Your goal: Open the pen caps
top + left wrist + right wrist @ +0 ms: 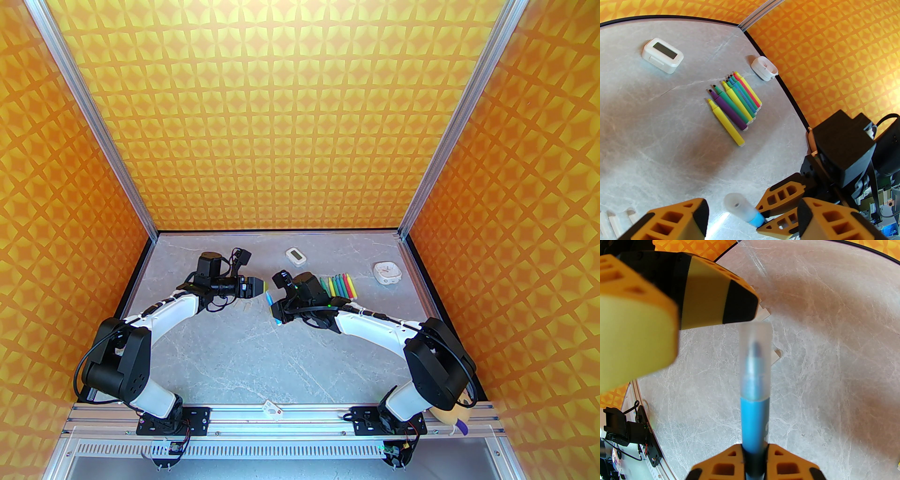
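— Your right gripper (754, 452) is pinching the blue pen (754, 420). Your left gripper (752, 211) is straddling its cap (737, 202), jaws spread.
— So what are you risking?
— If you're closing off-centre, the cap is slipping out or the pen is twisting loose.

The desk (262, 356) is grey and marble-veined, closed in on three sides by orange-and-yellow patterned walls (281, 117). Near the middle of its far edge lies a small white device with a dark screen (296, 256). Toward the far right corner sits a rounded white clock (387, 273), well apart from the device. A little white tag (272, 409) rests on the aluminium rail (309, 414) along the near edge.
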